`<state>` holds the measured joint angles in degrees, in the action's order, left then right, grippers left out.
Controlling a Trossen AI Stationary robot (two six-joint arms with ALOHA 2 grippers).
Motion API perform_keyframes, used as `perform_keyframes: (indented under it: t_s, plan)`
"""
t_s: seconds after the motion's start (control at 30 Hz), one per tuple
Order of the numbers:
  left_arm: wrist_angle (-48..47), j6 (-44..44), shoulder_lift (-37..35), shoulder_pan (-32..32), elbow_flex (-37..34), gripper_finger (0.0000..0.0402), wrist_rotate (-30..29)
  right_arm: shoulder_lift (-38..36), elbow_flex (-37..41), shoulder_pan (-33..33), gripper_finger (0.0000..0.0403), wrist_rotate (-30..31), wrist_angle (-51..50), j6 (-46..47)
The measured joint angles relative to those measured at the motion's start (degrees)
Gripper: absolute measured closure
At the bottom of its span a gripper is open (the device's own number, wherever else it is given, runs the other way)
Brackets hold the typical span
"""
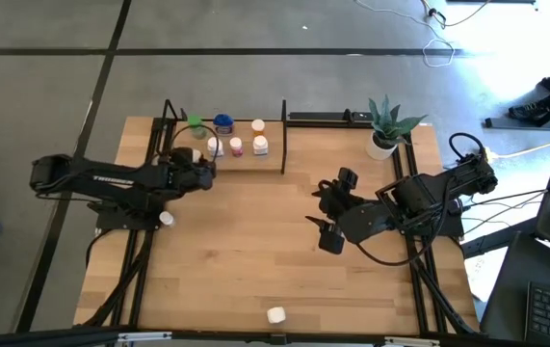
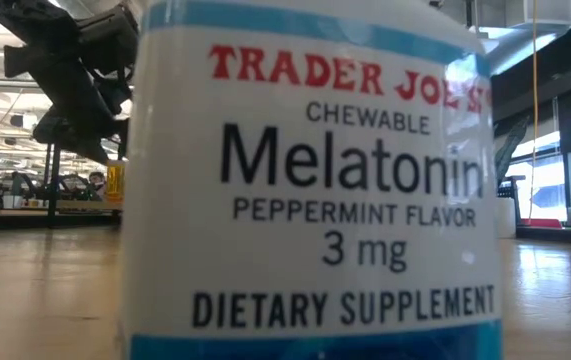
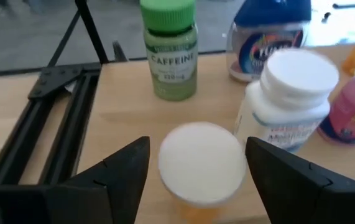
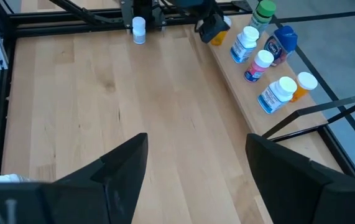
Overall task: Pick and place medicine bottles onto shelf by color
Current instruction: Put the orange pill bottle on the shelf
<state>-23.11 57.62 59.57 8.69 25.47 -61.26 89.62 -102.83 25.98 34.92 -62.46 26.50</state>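
**Left end effector spread around a white-capped bottle on the shelf**

I see the table [image 1: 255, 251] filling most of the high view, with the shelf [image 1: 270, 162] along its far edge, left of centre. My left arm reaches in from the left side, and my right arm waits over the right half of the table.

My left end effector [image 3: 197, 165] is at the shelf's left end, its fingers apart on either side of a white-capped orange bottle [image 3: 201, 163] that stands upright; I cannot tell whether they touch it. My right end effector [image 4: 196, 163] hangs spread over bare table, holding nothing.

On the shelf just past that bottle stand a green caffeine bottle [image 3: 170, 46], a blue bottle [image 3: 269, 37], a white bottle [image 3: 289, 99] and a pink bottle [image 3: 354, 106]. A melatonin bottle [image 2: 310, 190] stands near the table's front edge. One more white-capped bottle [image 1: 167, 219] sits on the table beside my left arm.
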Motion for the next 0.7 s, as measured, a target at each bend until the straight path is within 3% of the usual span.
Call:
perform_keyframes:
  t_s: [0.3,0.57,0.7]
  plan:
    - [0.0,-5.8,-6.1,0.0,0.0,0.0141,-2.8,0.0,0.0,0.0,0.013,0.1,0.0,0.0]
    - [0.6,-9.0,-14.2,-2.2,0.0,0.0145,4.3,0.0,0.0,0.0,0.013,0.0,0.0,0.0]
    - [1.5,-15.0,-18.1,-4.0,0.0,0.0146,4.9,0.0,0.0,0.0,0.013,0.0,0.0,0.0]
